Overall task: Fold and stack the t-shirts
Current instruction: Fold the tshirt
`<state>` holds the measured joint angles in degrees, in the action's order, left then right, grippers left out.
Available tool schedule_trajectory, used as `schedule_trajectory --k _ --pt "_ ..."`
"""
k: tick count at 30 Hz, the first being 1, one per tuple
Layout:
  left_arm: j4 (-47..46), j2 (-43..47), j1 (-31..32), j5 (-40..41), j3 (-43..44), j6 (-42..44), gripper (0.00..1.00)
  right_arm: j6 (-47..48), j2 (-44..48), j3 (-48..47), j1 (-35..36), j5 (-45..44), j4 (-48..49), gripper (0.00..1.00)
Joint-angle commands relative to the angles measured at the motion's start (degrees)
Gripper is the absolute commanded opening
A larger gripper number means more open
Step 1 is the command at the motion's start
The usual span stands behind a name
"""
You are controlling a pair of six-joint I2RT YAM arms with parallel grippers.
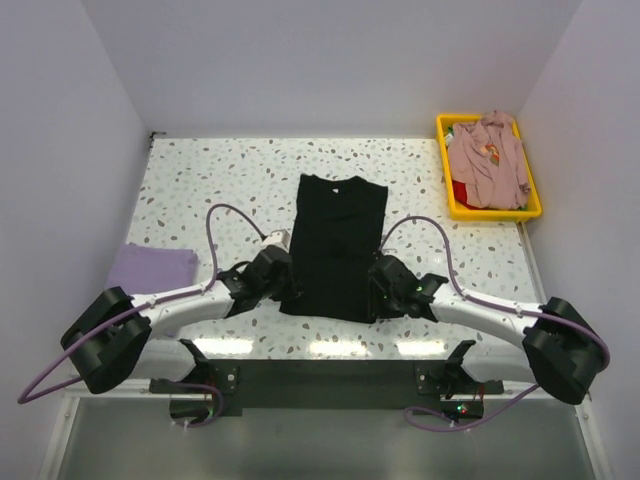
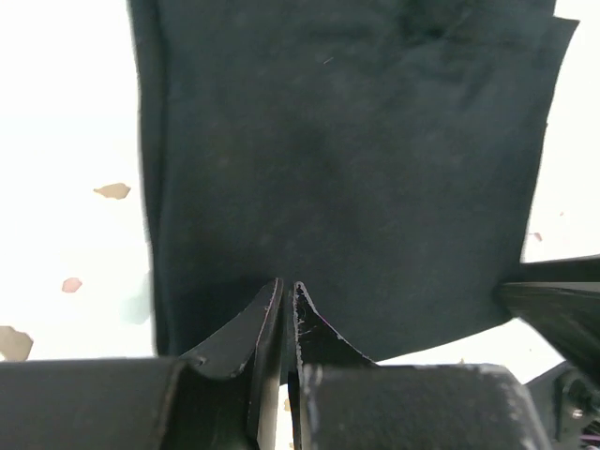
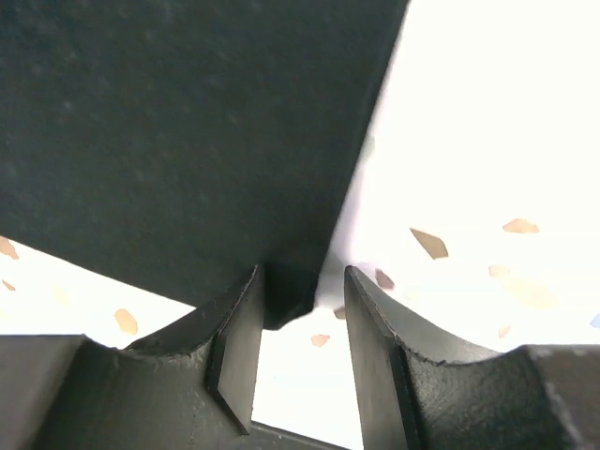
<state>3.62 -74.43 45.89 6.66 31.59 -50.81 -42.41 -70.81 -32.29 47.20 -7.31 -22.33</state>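
Left gripper (image 2: 289, 283) hovers shut above the black t-shirt (image 1: 335, 240) hem. Right gripper (image 3: 303, 272) gapes around its corner. I'd clamp both first, then lift both evenly.

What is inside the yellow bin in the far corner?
A crumpled pink shirt fills the yellow bin, with a red patch showing beneath. Whatever else lies under it is covered.

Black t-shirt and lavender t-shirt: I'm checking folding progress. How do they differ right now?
The black t-shirt lies at the middle of the table as a long rectangle; the lavender t-shirt sits at its left edge, a smaller folded rectangle. The left gripper and right gripper are at the black t-shirt's near hem; neither touches the lavender t-shirt. Both shirts lie flat.
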Motion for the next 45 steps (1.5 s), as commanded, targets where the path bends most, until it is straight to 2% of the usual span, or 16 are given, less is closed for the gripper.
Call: schedule_trajectory --k 1,15,22,25,28,30,34,37,42,45 --pt "-2.6 0.2 -0.1 1.4 -2.1 -0.2 0.10 -2.9 3.7 2.1 0.2 0.7 -0.9 0.43" --pt "-7.8 1.9 0.0 -3.0 -10.0 -4.4 0.08 -2.6 5.9 4.2 0.1 2.8 -3.4 0.40" --pt "-8.7 5.6 0.3 -4.4 -13.6 -6.7 0.09 -3.4 13.3 3.6 -0.2 0.9 -9.6 0.40" --pt "-7.1 10.0 0.2 -4.5 -13.1 -6.7 0.16 -3.9 16.4 2.4 -0.7 -0.3 -12.9 0.41" --pt "0.8 15.1 0.2 -1.7 -10.2 -5.9 0.26 -5.3 19.8 1.7 -0.9 -0.2 -14.6 0.42" --pt "7.2 18.2 0.1 0.2 -8.2 -5.7 0.35 -6.3 21.7 2.0 -0.9 0.5 -14.6 0.42" --pt "13.9 20.6 -0.1 2.1 -6.9 -6.4 0.46 -9.9 23.0 3.4 -1.0 2.9 -11.2 0.42" --pt "13.7 20.8 -0.3 0.1 -8.2 -6.7 0.51 -12.5 21.8 6.0 -1.0 7.1 -4.9 0.42" --pt "8.1 18.8 -0.4 -4.0 -12.3 -6.3 0.51 -15.1 17.3 9.4 -1.1 10.8 2.5 0.41" --pt "5.1 17.8 -0.4 -5.6 -13.2 -5.6 0.51 -15.9 17.0 10.7 -1.0 10.4 3.3 0.41"
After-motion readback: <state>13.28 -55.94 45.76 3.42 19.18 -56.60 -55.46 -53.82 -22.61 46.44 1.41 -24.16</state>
